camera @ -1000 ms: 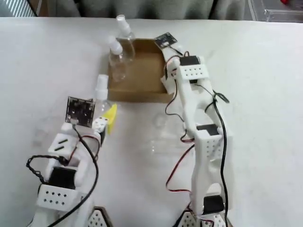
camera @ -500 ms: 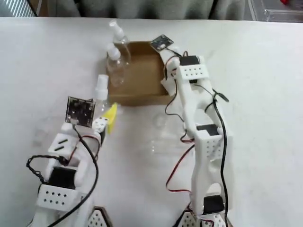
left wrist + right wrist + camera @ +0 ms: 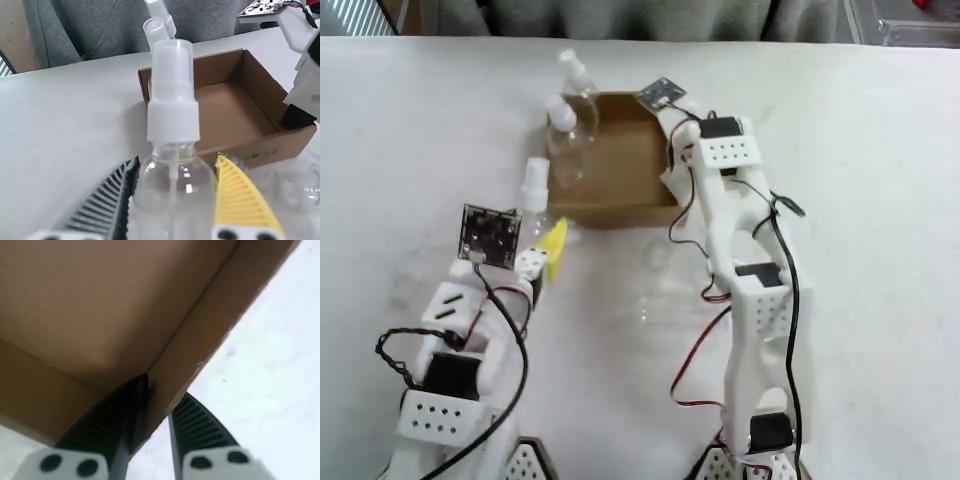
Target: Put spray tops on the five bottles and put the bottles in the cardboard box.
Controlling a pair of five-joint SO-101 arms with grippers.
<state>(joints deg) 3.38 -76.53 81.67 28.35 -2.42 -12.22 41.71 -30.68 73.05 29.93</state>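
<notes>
A clear bottle (image 3: 172, 190) with a white spray top (image 3: 171, 95) stands between the grey and yellow fingers of my left gripper (image 3: 175, 165), which is shut on it; from above, the bottle (image 3: 534, 195) is just left of the cardboard box (image 3: 620, 160). My right gripper (image 3: 165, 390) is shut on the box's right wall (image 3: 210, 325) near a corner, one finger inside and one outside; from above, the right gripper (image 3: 673, 180) sits at the box's near right corner. Two more topped bottles (image 3: 566, 125) stand at the box's left wall, apparently inside.
Faint clear bottles without tops (image 3: 655, 258) lie on the white table between the arms, one also seen in the left wrist view (image 3: 300, 182). A grey cloth hangs behind the table's far edge. Open table lies to the right of the right arm.
The box, held by my right gripper, has slid a little toward the near side, and the two bottles at its left wall moved with it. The left arm has stayed put.
</notes>
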